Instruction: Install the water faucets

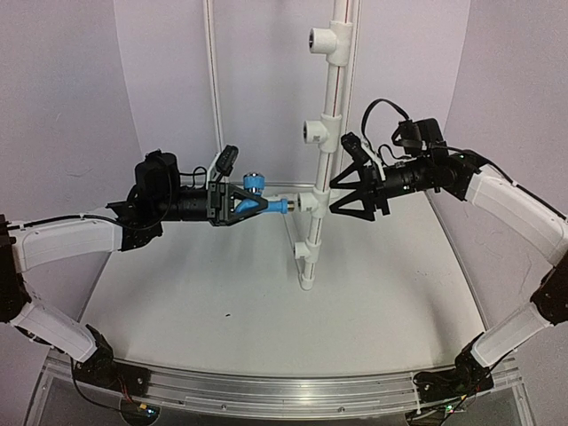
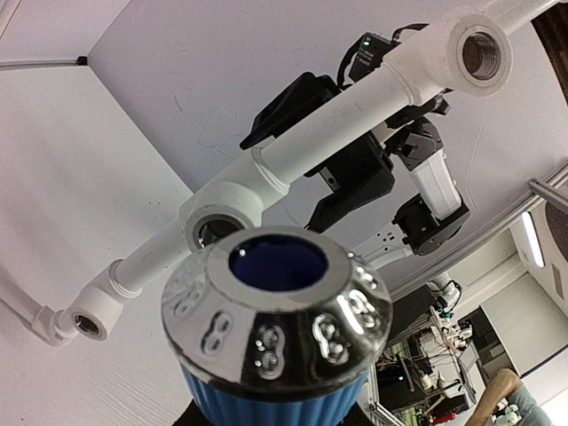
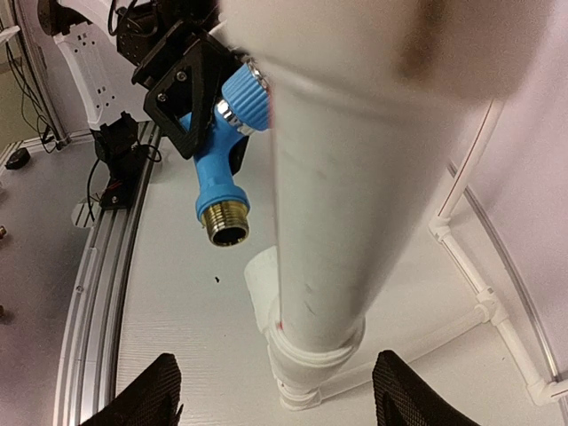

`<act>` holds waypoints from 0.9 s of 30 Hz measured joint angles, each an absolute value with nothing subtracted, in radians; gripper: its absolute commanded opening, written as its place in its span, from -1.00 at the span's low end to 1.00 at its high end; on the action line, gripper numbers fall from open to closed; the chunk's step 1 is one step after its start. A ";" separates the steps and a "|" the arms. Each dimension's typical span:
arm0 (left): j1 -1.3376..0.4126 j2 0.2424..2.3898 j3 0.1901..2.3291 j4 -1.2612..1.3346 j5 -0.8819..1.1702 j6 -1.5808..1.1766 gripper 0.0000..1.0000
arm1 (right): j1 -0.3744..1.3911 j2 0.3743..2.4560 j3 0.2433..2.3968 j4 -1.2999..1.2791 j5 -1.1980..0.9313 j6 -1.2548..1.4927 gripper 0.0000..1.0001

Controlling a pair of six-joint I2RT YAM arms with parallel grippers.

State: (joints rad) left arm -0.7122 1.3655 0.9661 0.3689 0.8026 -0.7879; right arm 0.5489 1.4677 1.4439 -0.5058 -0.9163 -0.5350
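Note:
The bright-blue water faucet (image 1: 257,202) hangs level above the table, and my left gripper (image 1: 232,202) is shut on its body. Its round knob (image 2: 275,306) fills the bottom of the left wrist view and hides the fingers. The brassy threaded end (image 3: 228,222) points at a white tee fitting (image 1: 310,202) on the upright pipe (image 1: 327,98), with a small gap between them. My right gripper (image 3: 280,395) stands open astride that pipe (image 3: 328,222) from the right, with space on both sides.
The pipe carries more tee fittings, one high (image 1: 324,40), one in the middle (image 1: 318,131) and one low (image 1: 304,251). A thin white rail (image 1: 213,80) runs up the back wall. An aluminium rail (image 1: 266,390) lines the near table edge.

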 measured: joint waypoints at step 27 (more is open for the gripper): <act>-0.671 1.478 0.944 0.535 0.910 -0.891 -1.00 | 0.539 1.510 1.413 -0.064 -1.045 -0.183 0.22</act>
State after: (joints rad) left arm -0.6712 1.4780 0.9442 0.5353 0.9099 -0.8912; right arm 0.5392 1.5105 1.4132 -0.0636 -1.0450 -0.1833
